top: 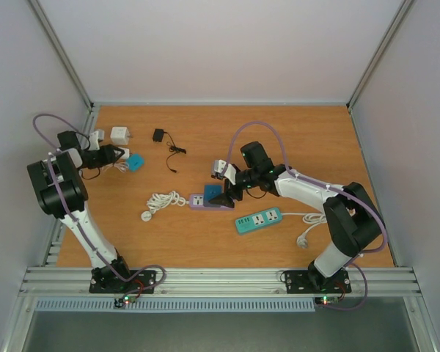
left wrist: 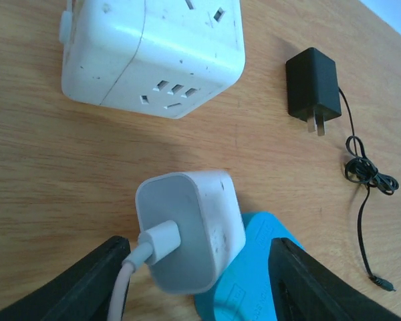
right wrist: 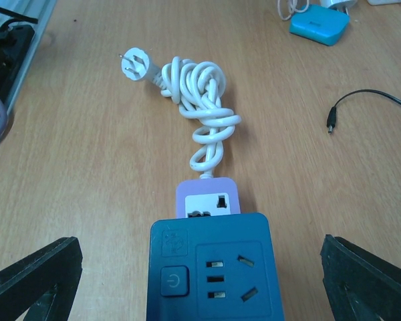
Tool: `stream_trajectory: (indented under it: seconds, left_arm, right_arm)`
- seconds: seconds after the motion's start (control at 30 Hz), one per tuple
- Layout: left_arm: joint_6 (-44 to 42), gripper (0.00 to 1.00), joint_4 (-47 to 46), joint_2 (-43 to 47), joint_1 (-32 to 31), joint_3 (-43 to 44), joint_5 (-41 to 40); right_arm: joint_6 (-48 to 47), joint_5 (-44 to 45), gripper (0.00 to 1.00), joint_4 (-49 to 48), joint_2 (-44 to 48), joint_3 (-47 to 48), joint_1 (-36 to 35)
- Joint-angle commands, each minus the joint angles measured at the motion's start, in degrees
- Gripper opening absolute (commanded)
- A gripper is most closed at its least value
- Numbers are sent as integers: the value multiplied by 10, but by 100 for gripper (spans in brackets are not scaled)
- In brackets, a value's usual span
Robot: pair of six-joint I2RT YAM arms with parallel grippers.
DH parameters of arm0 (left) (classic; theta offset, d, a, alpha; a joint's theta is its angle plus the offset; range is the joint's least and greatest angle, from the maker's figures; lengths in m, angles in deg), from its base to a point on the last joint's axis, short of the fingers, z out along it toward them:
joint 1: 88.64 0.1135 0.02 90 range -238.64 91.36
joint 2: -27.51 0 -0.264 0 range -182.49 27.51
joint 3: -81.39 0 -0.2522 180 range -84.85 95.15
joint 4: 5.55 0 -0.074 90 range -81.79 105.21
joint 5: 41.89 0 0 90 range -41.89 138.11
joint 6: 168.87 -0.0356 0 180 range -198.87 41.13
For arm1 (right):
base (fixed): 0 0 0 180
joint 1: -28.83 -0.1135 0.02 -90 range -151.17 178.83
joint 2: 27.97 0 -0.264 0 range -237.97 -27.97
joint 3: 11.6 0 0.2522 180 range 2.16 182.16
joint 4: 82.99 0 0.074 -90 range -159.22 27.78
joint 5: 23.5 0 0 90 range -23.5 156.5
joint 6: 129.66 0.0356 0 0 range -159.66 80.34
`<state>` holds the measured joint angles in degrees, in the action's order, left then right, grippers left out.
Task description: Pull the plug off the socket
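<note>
At the far left, the left arm reaches over the counter. The left jaws stand partly open on either side of a white charger without gripping it. The charger lies with its cable toward the camera, resting partly on a blue block, just in front of a white cube socket. A black charger lies apart to the right. Toward the middle, a coiled white cord leads into a purple power strip. The plug to be pulled is judged to be the dark blue adapter, which is seated on this strip. The right arm hovers there, and the right jaws are spread wide to either side of the adapter, holding nothing. A teal power strip lies nearer the arm bases. Nothing pins the purple strip down, and it looks light, so a straight pull may lift strip and adapter together instead of separating them. If the jaws close too low, they could pinch the strip's body rather than the adapter. An off-centre grip could tilt the adapter and jam its pins. The trailing cord may drag or snag as the strip moves.
</note>
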<state>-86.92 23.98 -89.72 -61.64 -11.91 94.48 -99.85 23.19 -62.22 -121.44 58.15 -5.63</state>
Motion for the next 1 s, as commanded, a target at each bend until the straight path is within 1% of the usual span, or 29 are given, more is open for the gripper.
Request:
stream_trajectory:
  seconds: [0.0, 0.2, 0.33, 0.5, 0.63, 0.73, 0.87, 0.97]
  left_arm:
    - [-4, 61, 4, -6, 7, 17, -9]
    - [-8, 71, 6, 8, 18, 14, -44]
    - [-26, 80, 8, 29, 19, 7, -67]
    - [-44, 87, 16, 57, 21, 5, -68]
    - [-75, 93, 12, 102, 20, -8, -50]
    - [-116, 99, 27, 141, 19, -15, -32]
    - [-204, 100, 81, 184, 2, -22, 1]
    - [-292, 100, 134, 218, -30, -31, 10]
  right_arm:
    - [-10, -3, 99, 11, 19, -1, -1]
    - [-11, -4, 99, 15, 23, -1, 1]
    - [-12, -8, 99, 18, 31, -6, 6]
    - [-16, -16, 98, 27, 42, -15, 21]
    - [-29, -20, 98, 36, 54, -31, 37]
    - [-40, -23, 99, 44, 63, -44, 51]
    - [-58, -24, 99, 55, 71, -60, 68]
    - [-67, -24, 99, 57, 72, -70, 75]
